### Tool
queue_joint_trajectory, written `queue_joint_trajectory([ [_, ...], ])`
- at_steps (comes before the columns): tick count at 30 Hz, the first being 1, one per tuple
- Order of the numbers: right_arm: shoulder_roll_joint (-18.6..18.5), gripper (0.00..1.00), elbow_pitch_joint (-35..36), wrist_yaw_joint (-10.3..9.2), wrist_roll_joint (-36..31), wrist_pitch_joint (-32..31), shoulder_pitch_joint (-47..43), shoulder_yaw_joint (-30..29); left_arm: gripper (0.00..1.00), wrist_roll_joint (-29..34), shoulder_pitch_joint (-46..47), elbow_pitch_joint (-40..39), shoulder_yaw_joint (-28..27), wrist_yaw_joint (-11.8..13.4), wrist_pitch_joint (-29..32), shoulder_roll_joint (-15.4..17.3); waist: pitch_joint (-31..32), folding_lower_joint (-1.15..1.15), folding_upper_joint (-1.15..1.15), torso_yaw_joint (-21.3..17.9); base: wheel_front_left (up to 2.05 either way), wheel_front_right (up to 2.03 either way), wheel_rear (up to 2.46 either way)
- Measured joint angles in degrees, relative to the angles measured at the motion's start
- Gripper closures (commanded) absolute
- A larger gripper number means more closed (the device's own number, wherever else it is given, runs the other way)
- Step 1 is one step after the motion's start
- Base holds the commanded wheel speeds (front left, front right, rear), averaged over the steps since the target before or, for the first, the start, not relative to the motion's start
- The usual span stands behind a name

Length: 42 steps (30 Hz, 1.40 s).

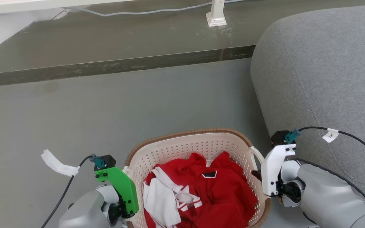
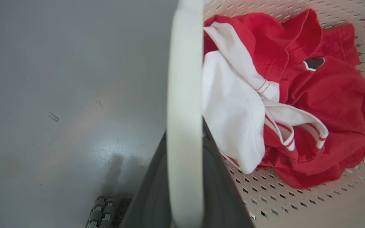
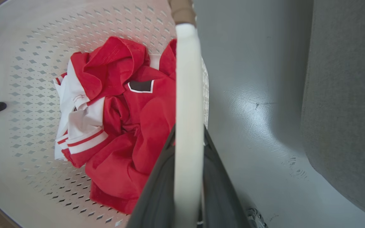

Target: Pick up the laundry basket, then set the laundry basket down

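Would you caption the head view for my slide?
Left gripper and right gripper hold the laundry basket of red clothes.

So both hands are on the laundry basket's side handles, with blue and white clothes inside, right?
Not blue: the head view shows red and white clothes in the laundry basket. The rest stands: the left hand is on the left handle and the right hand is on the right handle.
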State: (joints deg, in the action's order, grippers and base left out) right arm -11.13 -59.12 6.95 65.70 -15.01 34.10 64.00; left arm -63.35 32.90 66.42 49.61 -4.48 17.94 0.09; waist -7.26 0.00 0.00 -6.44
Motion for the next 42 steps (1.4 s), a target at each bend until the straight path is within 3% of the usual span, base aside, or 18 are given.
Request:
queue_joint_trajectory([
  [19,-1.7,1.00,1.5,0.00,0.5,2.4,2.1,1.1,1.00,0.0,2.1,-1.5,0.8,1.2,-2.7,0.0,-4.2,0.00,0.00,-0.2,0.00,0.00,0.00],
  [42,-4.5,1.00,4.4,0.00,0.3,11.9,9.8,1.1,1.00,0.8,10.8,-3.6,1.6,5.1,-12.0,0.0,-19.1,0.00,0.00,0.5,0.00,0.00,0.00],
])
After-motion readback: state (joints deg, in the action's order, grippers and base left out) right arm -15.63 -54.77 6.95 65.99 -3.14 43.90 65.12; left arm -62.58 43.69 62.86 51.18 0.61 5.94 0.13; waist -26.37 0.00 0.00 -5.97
